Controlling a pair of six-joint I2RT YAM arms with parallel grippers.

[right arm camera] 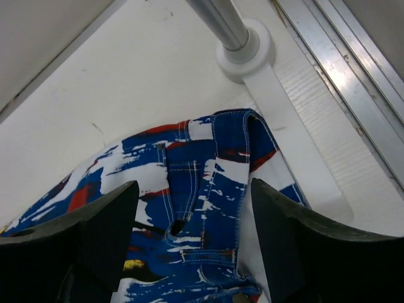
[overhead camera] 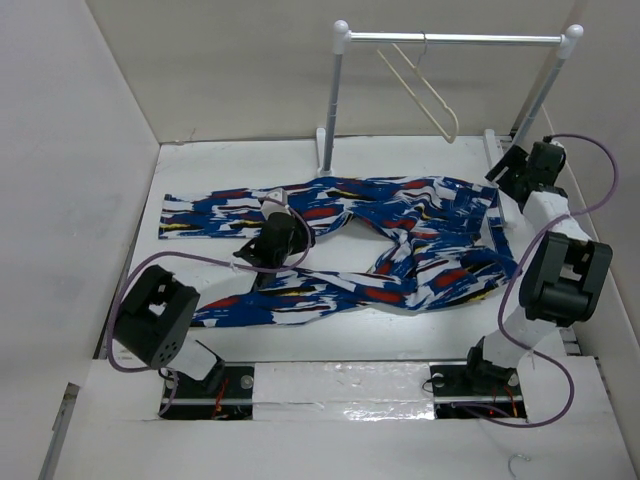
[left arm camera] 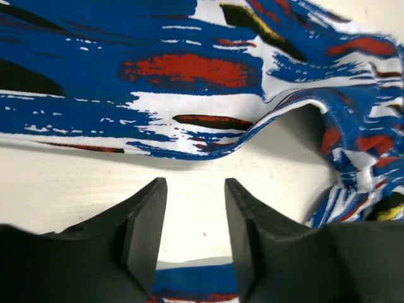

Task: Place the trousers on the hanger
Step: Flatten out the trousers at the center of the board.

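Observation:
The trousers lie flat across the table, waist at the right and both legs running left. The hanger hangs tilted by its hook from the rail at the back. My left gripper is open and empty, low over the bare table between the two legs. In the left wrist view the far leg lies just ahead of its fingertips. My right gripper is open and empty above the waist end. In the right wrist view the waistband with belt loops lies between its wide-spread fingers.
The white-posted garment rail stands at the back; its right post foot is close beyond the waistband. A metal track runs along the table's right edge. White walls close in the left, back and right.

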